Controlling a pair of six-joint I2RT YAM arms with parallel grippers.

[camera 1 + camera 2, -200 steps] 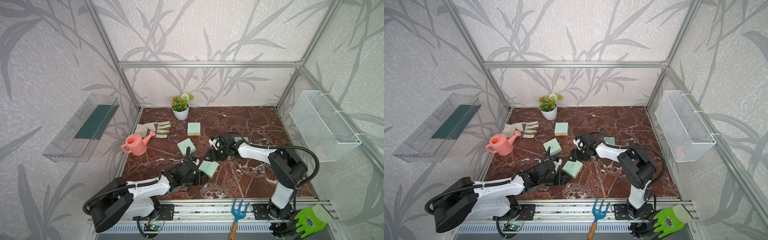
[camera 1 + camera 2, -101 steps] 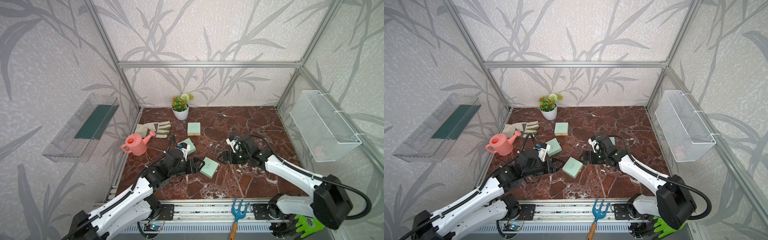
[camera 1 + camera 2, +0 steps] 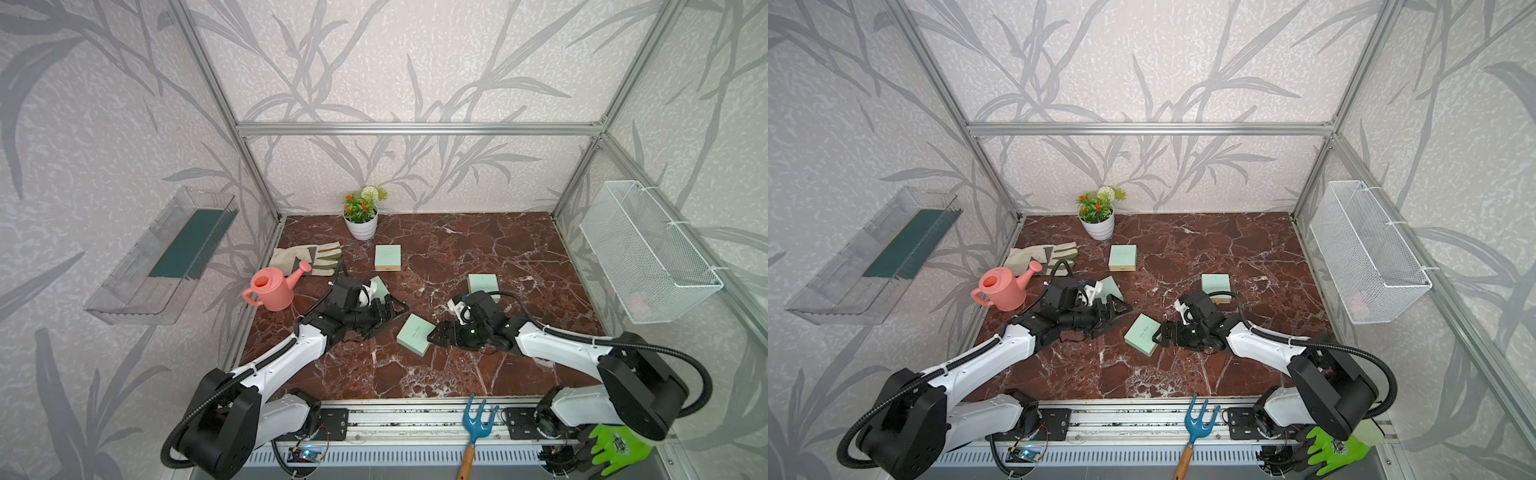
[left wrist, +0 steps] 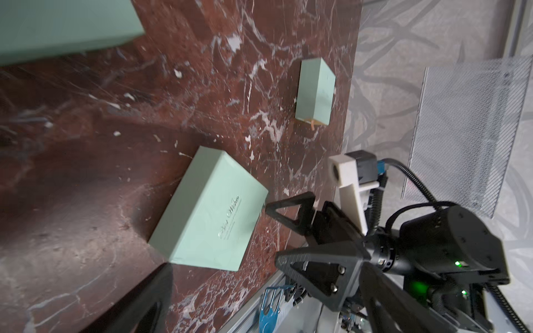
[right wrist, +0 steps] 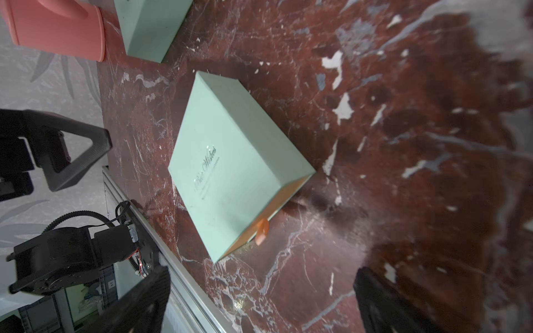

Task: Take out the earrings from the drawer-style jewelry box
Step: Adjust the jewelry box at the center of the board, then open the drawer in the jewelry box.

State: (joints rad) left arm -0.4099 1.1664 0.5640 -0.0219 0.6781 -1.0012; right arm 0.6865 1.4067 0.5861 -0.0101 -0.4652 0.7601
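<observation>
Across the surface (image 3: 478,249), the jewelry box (image 3: 415,334) could be dragged by its tab (image 5: 262,229) unless braced by the wide, empty left gripper (image 3: 391,309) or right gripper (image 3: 437,332) at ten and three o'clock.

Pale walls (image 3: 415,62) printed with grey leaves enclose a red-brown marbled surface (image 3: 478,245) inside an aluminium frame (image 3: 415,129), with a clear plastic shelf (image 3: 124,299) on the left wall and a white wire basket (image 3: 648,257) on the right.
</observation>
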